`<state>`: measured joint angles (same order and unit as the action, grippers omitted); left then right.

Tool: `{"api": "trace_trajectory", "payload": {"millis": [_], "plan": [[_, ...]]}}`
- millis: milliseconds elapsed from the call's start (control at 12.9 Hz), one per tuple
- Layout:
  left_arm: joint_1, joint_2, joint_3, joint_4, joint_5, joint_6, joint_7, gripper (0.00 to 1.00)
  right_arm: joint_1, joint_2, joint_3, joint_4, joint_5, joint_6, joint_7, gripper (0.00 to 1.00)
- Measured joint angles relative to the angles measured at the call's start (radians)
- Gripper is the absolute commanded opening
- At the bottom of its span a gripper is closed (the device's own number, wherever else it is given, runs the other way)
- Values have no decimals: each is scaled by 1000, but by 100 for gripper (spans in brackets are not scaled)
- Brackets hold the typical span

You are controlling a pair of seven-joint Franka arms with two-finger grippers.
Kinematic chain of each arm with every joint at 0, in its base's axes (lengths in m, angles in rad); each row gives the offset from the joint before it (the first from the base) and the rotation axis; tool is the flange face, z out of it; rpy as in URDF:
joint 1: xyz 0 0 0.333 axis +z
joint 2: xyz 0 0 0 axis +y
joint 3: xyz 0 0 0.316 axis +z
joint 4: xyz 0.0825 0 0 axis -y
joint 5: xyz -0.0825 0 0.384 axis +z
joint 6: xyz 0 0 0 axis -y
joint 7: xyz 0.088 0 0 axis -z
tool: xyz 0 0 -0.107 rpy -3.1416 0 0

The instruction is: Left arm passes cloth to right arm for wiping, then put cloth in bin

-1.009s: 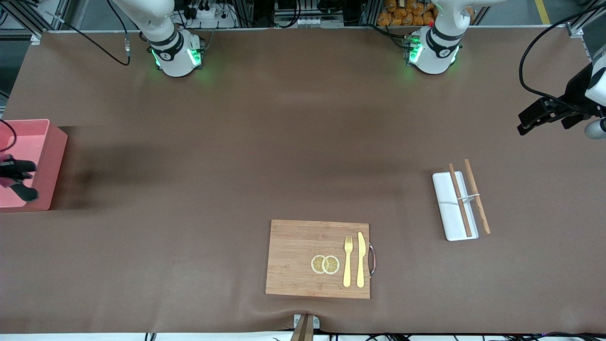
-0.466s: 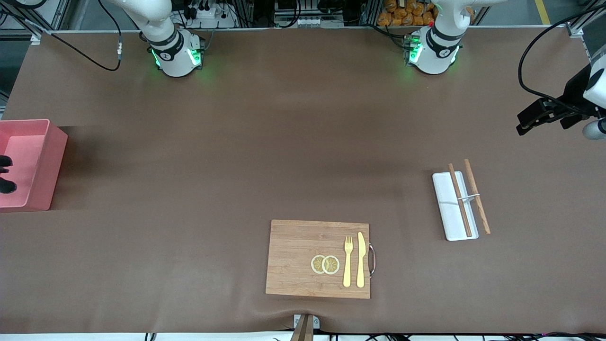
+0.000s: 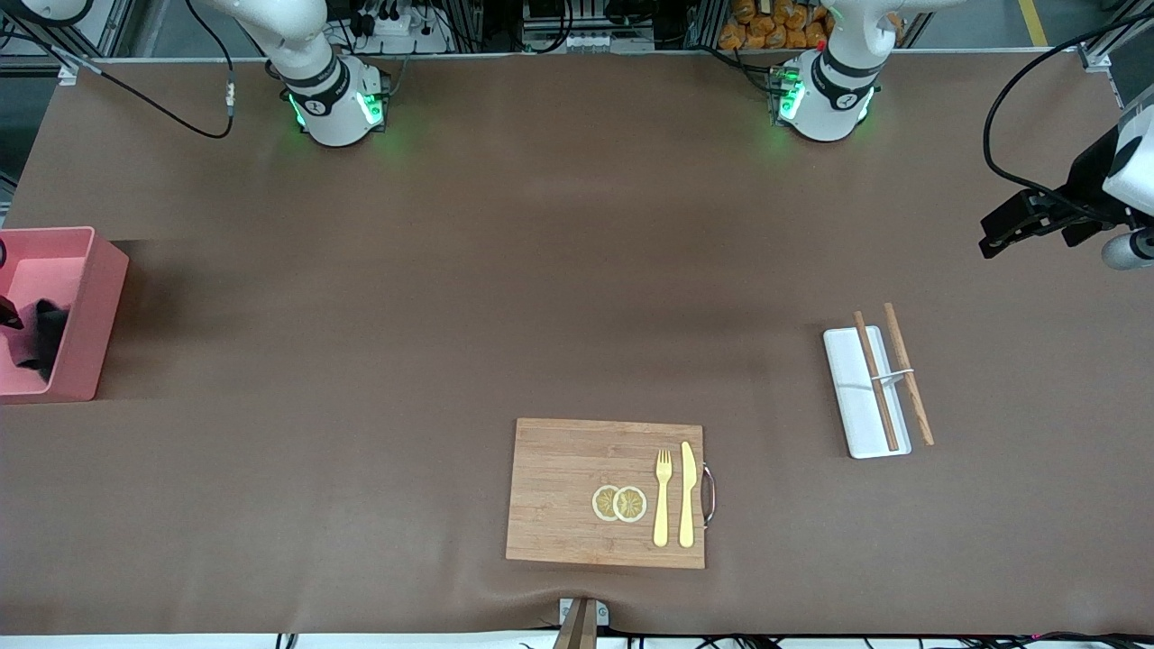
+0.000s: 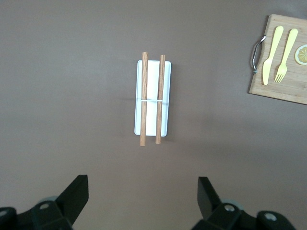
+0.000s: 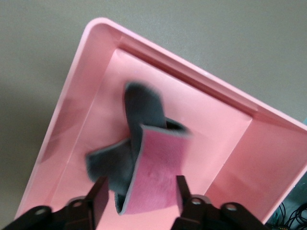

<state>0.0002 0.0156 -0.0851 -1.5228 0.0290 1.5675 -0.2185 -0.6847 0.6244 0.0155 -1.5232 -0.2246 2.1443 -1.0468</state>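
Right gripper (image 5: 139, 191), fingers spread and holding nothing, hangs over the bin (image 5: 76, 110) where the cloth (image 5: 144, 158) lies crumpled inside, while the left gripper (image 4: 143, 196) waits open above the white tray (image 4: 151, 76).

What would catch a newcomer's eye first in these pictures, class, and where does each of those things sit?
Most striking is the pink bin at the right arm's end of the table, with the crumpled grey-and-pink cloth inside it and the right claw open just over it. Next comes the wooden cutting board nearest the front camera, carrying a yellow fork, knife and two lemon slices. The left claw waits, open, above the white tray with its chopsticks.
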Motion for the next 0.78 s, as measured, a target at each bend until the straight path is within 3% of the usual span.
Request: {"api": "trace_trajectory", "payload": {"millis": [310,776], "plan": [[-1,-1,-1,0,0,0,0,100,44,-25,24,75,0,-157,52,100],[-2,-2,-1,0,0,0,0,100,272,-126,37,100,36,-399,405,100]]}}
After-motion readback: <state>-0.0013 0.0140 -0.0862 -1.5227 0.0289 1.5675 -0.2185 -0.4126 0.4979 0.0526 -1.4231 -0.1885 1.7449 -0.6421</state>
